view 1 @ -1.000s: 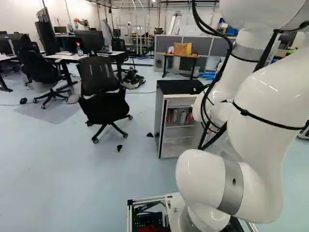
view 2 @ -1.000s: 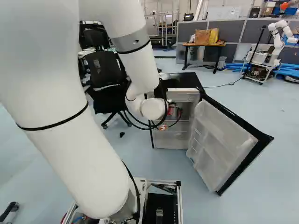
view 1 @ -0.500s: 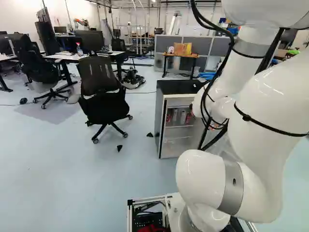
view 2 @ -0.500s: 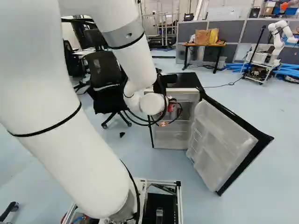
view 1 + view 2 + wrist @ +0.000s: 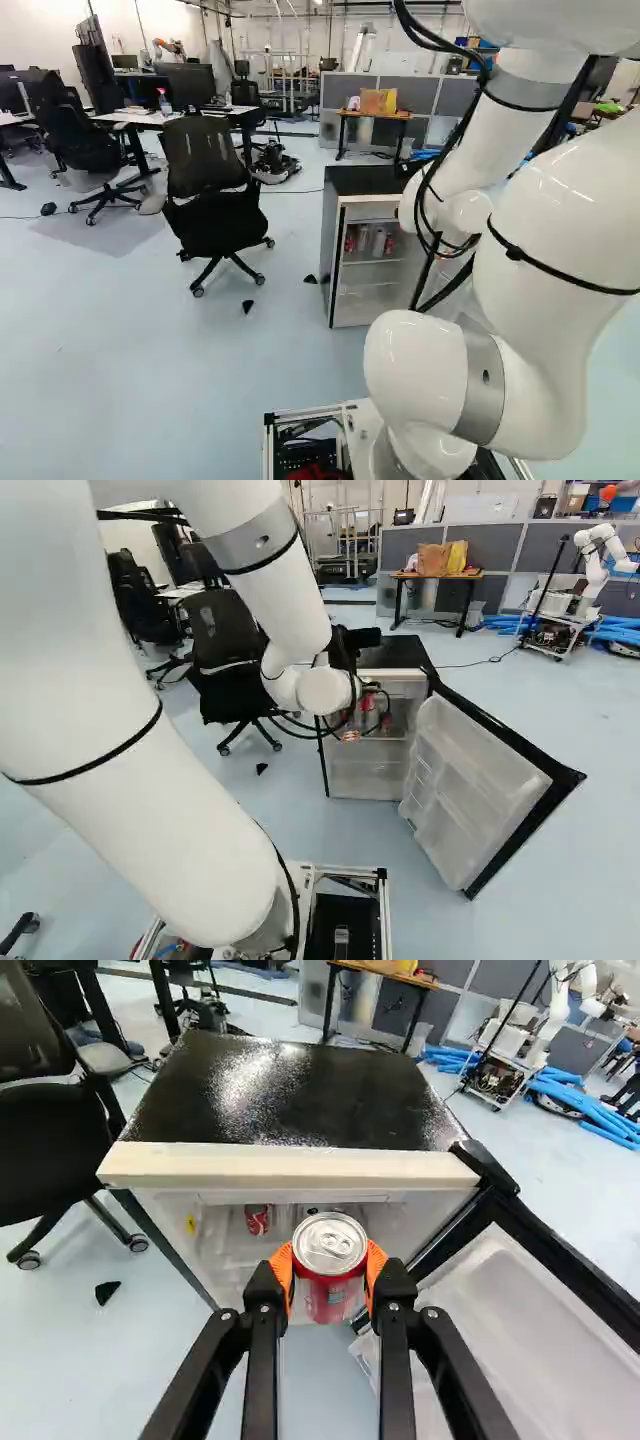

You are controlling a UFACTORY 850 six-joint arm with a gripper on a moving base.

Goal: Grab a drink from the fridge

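Red cylindrical metal drink can (image 5: 331, 1295) with a shiny silver lid: we hold it upright, gripped from both sides by the orange pads (image 5: 377, 1266) of the black two-finger gripper (image 5: 330, 1263). Grasping is complete; we judge the can to be out in front of the glossy black-topped, white-lined fridge (image 5: 300, 1095) ahead of the gripper. Carrying it away remains. Beyond the gripper, a smaller-looking red can (image 5: 257, 1220) sits inside; beside the gripper, the black-edged door (image 5: 465, 790) with pale moulded shelves stands open.
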